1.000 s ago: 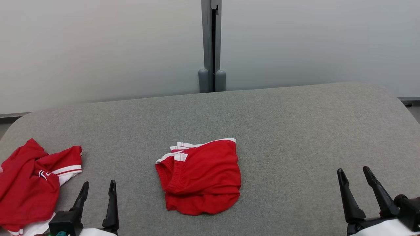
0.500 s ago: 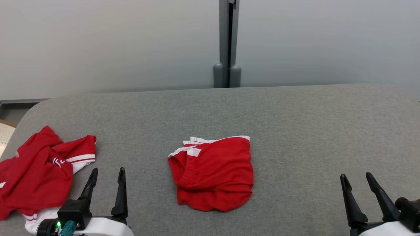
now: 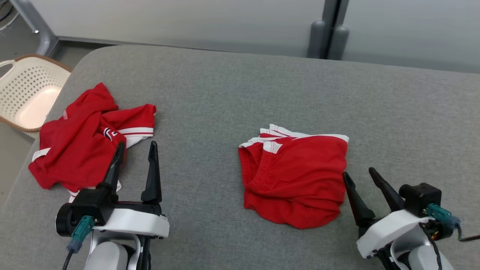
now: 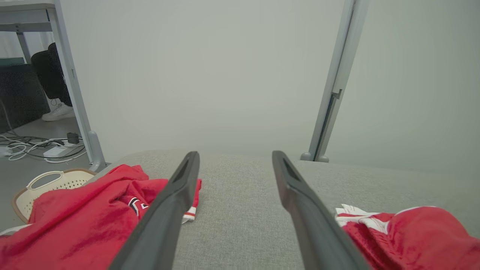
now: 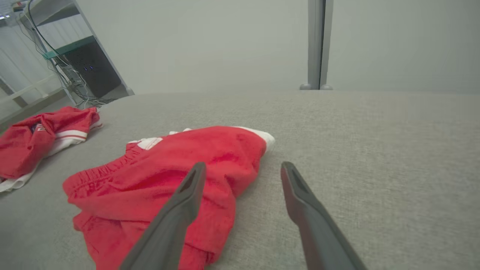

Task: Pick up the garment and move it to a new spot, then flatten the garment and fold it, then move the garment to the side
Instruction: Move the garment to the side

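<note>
Both grippers are released, jaws spread wide and empty. The crumpled red jersey (image 3: 82,146) lies toward the 9 o'clock edge of the grey table (image 3: 225,93), with the left gripper (image 3: 137,144) just beside its 3 o'clock side. The folded red shorts (image 3: 300,172) sit near centre, with the right gripper (image 3: 358,172) at their 3 o'clock. Judged step: pick up the shorts. Advance the right gripper toward 9 o'clock, straddle a raised ridge of cloth rather than the flat hem, and close fully before lifting.
</note>
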`<state>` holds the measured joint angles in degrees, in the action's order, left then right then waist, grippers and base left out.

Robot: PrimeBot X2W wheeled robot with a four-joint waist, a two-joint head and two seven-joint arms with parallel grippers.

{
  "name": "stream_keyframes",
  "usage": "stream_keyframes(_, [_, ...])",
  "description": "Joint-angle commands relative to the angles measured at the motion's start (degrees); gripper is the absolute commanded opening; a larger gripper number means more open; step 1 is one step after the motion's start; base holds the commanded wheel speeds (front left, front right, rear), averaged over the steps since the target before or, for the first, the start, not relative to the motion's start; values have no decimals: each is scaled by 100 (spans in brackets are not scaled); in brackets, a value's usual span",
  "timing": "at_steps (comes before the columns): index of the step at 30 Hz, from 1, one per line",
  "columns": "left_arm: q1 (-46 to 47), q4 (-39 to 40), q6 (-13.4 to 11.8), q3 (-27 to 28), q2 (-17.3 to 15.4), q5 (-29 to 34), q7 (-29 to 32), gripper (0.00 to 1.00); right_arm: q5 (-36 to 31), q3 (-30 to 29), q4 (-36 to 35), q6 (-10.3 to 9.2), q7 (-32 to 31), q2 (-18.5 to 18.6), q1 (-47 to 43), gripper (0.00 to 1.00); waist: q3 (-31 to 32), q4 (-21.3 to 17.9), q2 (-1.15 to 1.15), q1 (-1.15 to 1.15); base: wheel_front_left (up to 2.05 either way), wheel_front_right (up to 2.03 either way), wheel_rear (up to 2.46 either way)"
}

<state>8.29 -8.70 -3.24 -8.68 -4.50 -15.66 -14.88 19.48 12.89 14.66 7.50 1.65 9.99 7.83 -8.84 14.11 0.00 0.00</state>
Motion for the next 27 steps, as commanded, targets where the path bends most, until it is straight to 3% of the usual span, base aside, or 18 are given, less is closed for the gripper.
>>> stream_keyframes(1, [81,14,3,14,-16,13,-26,100,21,16,123,-2,-7,-9,88,100,-272,285,0,0,0,0,0])
stream_keyframes(5, [125,126,6,28,42,93,-37,100,122,178,773,-1,-255,-151,383,100,-355,416,0,0,0,0,0])
stream_keyframes(6, [118,144,10,40,50,105,-37,100,147,201,881,-1,-332,-189,427,84,-362,427,0,0,0,0,0])
stream_keyframes(7, [112,168,20,51,61,118,-35,100,153,223,977,-2,-381,-202,466,48,-368,435,0,0,0,0,0])
stream_keyframes(8, [106,188,29,62,70,132,-34,100,195,229,1036,-2,-446,-219,485,33,-377,440,0,0,0,0,0])
stream_keyframes(9, [98,204,36,75,74,148,-34,100,222,239,1090,-1,-502,-227,491,0,-385,440,0,0,0,0,0])
stream_keyframes(15, [14,288,30,126,86,327,-35,100,259,255,1017,-8,-478,-101,459,0,-361,316,0,0,0,0,0])
stream_keyframes(19, [-57,303,35,132,76,446,-35,100,197,308,814,-7,-457,39,278,0,-324,19,0,0,0,0,0])
stream_keyframes(27, [-33,335,164,83,-3,481,-36,100,123,542,492,-6,-393,490,9,0,-360,-1164,0,0,0,0,0])
